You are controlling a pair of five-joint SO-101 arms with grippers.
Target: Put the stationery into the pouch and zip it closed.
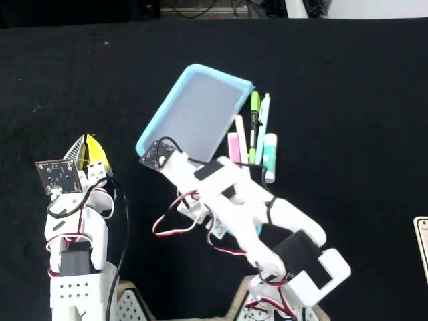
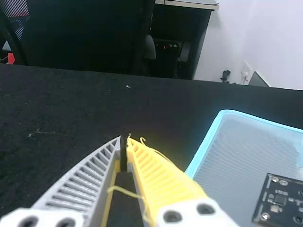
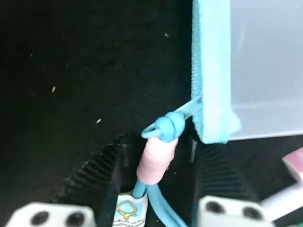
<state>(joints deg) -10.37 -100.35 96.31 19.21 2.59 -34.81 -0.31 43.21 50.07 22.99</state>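
Note:
The pouch (image 1: 197, 110), translucent grey with a light blue border, lies tilted at the table's middle. Several pens and markers (image 1: 255, 134) lie against its right side, outside it, beside a pink eraser-like piece (image 1: 234, 147). My right gripper (image 3: 158, 142) sits at the pouch's (image 3: 246, 71) near corner, open, with its black fingers (image 3: 102, 175) on either side of the blue zip cord (image 3: 163, 127) and its pink sleeve. In the high view that arm covers the corner. My left gripper (image 1: 90, 150) rests left of the pouch (image 2: 246, 151), its grey and yellow fingers (image 2: 142, 165) shut on nothing.
A black cloth (image 1: 348, 80) covers the table, with free room at the far side and on the right. A pale flat object (image 1: 422, 247) pokes in at the right edge. The right arm's camera board (image 2: 281, 203) lies over the pouch's near end.

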